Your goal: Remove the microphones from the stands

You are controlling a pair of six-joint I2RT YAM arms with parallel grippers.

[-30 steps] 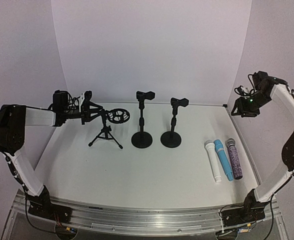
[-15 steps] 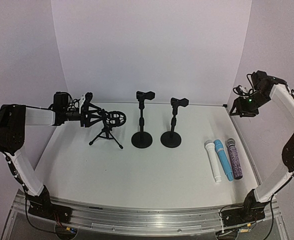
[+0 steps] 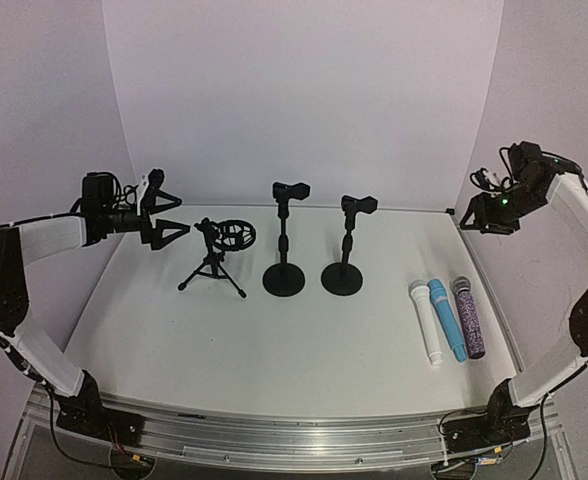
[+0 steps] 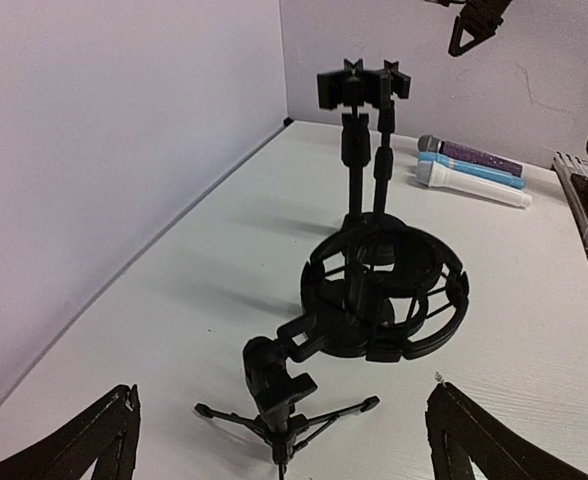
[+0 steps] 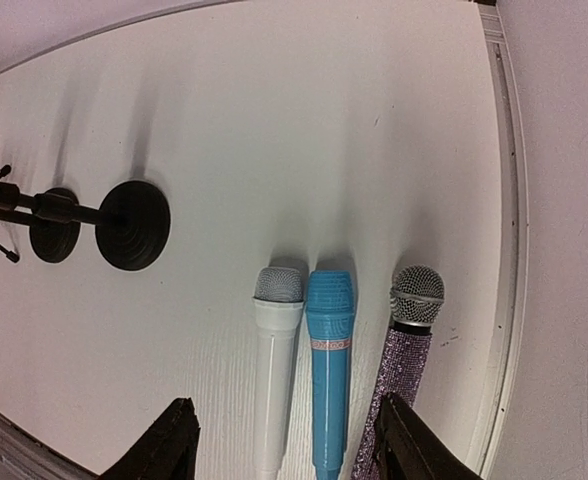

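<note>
Three microphones lie side by side on the right of the table: white [image 3: 425, 322], blue [image 3: 446, 318] and purple glitter [image 3: 469, 318]. A small black tripod stand [image 3: 212, 265] carries a ring-shaped shock mount [image 3: 234, 235] with nothing in it. My left gripper [image 3: 164, 215] hangs open just left of that tripod, apart from it. Its wrist view looks down on the mount [image 4: 384, 300] between the wide-spread fingertips [image 4: 104, 440]. High at the back right, my right gripper [image 3: 489, 222] stands open, far above the white [image 5: 274, 370], blue [image 5: 327, 370] and purple [image 5: 399, 380] microphones.
Two black round-base stands [image 3: 284, 250] [image 3: 344, 250] with bare clips stand mid-table, right of the tripod. White backdrop walls close the back and both sides. The table's right edge rail [image 5: 509, 220] runs just beside the purple microphone.
My left gripper has opened, let go of the tripod stand's arm and drawn back to the left. The shock mount has shifted slightly left. The right arm has barely moved.
</note>
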